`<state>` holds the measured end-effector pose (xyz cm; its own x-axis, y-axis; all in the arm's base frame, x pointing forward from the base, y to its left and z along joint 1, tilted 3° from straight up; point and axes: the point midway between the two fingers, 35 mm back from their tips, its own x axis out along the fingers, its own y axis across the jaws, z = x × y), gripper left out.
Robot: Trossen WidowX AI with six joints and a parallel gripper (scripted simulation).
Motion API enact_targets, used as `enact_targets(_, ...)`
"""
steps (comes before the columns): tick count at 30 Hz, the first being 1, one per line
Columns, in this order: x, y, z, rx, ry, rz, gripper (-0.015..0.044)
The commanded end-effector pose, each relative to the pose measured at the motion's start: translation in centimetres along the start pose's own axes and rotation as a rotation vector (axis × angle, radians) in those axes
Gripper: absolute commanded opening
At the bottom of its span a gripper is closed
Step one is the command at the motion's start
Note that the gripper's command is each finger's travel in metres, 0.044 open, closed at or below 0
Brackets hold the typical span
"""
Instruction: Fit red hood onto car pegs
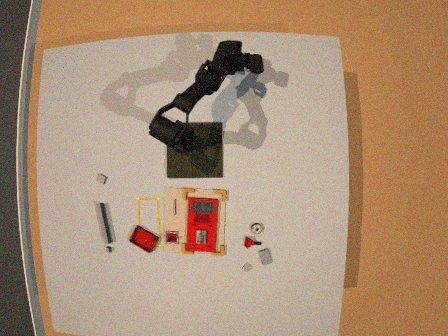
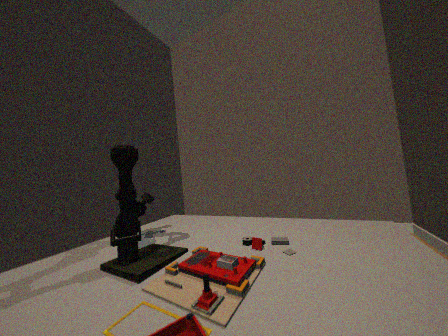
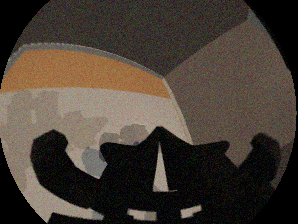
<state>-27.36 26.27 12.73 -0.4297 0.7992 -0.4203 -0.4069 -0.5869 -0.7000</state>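
Observation:
The red hood (image 1: 144, 238) (image 2: 181, 328) lies on the table left of the jig board, turned at an angle, with dark spots at its corners. In the exterior view the bottom edge cuts it off. The red chassis (image 1: 213, 227) (image 2: 197, 268) sits in the jig between orange corner brackets. The grey engine block (image 1: 201, 237) (image 2: 228, 261) is on its deck, with short pegs around it. My gripper (image 3: 158, 128) is shut and empty, raised far from the hood and chassis, beyond the arm's base plate. Its fingertips are too dark to make out in the top and exterior views.
The jig board (image 1: 173, 220) (image 2: 160, 290) also bears a small red piece with a black post (image 1: 172, 237) (image 2: 207, 299). A yellow outline (image 1: 148, 198) (image 2: 125, 315) lies beside the hood. A dark bar (image 1: 105, 222) is farther left. A wheel (image 1: 257, 226) and grey block (image 1: 265, 256) lie right.

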Motion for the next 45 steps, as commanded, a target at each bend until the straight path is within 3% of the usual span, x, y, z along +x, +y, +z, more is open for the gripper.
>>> enact_targets(1,0.0,-0.1,-0.1,0.000,0.002,-0.001,0.0026)
enact_targets(17,2.7,-11.0,-10.5,0.100,0.311,-0.118,0.0440)
enact_targets(30,0.6,-18.4,-23.5,0.185,0.656,-0.136,0.0440)
enact_targets(45,-8.7,-22.8,-38.0,0.417,0.976,-0.160,0.0440)
